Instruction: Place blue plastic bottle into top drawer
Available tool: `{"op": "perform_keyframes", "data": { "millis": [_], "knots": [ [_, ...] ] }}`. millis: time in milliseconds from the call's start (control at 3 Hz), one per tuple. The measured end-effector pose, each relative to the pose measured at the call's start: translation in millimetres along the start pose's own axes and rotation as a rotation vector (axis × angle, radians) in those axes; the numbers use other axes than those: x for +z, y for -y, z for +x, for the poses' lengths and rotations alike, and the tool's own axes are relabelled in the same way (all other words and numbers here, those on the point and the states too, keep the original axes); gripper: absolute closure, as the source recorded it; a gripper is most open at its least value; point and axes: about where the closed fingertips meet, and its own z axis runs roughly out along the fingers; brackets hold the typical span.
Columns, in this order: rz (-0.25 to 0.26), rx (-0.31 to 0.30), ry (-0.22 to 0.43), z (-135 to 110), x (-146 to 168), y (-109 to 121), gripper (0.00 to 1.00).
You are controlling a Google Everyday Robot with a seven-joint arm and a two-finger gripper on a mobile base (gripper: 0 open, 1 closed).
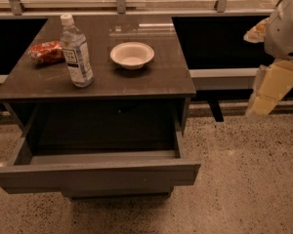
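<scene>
The blue plastic bottle (76,51) stands upright on the left part of the dark table top (156,77); it is clear with a white cap and a white label. The top drawer (95,174) below the table top is pulled open toward me, and its inside looks dark and bare. My gripper (263,101) hangs at the far right, off the table's right side and above the floor. It is well away from the bottle and holds nothing that I can see.
A red snack packet (46,51) lies left of the bottle. A white bowl (132,55) sits mid-table. A window rail with posts (136,11) runs behind the table. Speckled floor (244,179) lies open to the right and in front.
</scene>
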Motion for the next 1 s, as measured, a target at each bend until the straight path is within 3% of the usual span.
{"op": "perform_keyframes", "data": {
  "millis": [333,667,1000],
  "knots": [
    [0.053,-0.072,0.099,-34,11,46,0.00],
    [0.123,-0.177,0.272,-95,11,101,0.00],
    [0.110,-0.253,0.521,-180,22,136,0.00]
  ]
}}
